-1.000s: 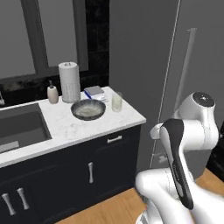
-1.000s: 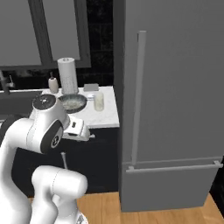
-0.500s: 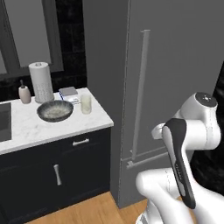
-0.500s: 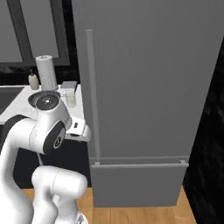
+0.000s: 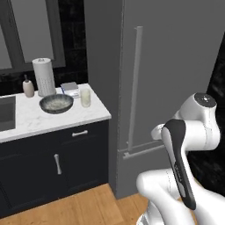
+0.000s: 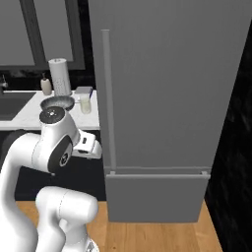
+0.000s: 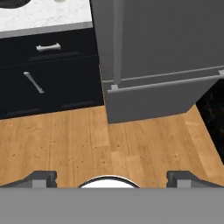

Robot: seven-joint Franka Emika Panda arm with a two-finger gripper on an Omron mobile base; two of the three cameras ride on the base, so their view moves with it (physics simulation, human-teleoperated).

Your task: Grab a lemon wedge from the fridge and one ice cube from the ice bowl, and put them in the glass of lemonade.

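Observation:
The tall grey fridge (image 5: 176, 66) (image 6: 167, 88) stands shut, its long bar handle (image 5: 136, 83) (image 6: 107, 98) on the door's left side. The lemon wedge is hidden. On the white counter to the fridge's left sit the dark ice bowl (image 5: 56, 103) (image 6: 56, 103) with pale contents and, just right of it, the glass of lemonade (image 5: 85, 97) (image 6: 85, 104). My gripper (image 7: 112, 179) hangs open over the wooden floor, well short of the fridge (image 7: 166, 43), with nothing between its fingertips (image 7: 41, 178).
A paper-towel roll (image 5: 44, 77), a beige soap bottle (image 5: 28, 88) and a small grey box (image 5: 70, 89) stand behind the bowl. Dark navy cabinets (image 5: 52, 162) (image 7: 43, 74) with bar handles run under the counter. A black wall (image 6: 231, 123) flanks the fridge's right.
The base has driven to the right: the counter has slid to the left of both base views and the fridge has come to the middle. The arm keeps its folded pose, gripper still open.

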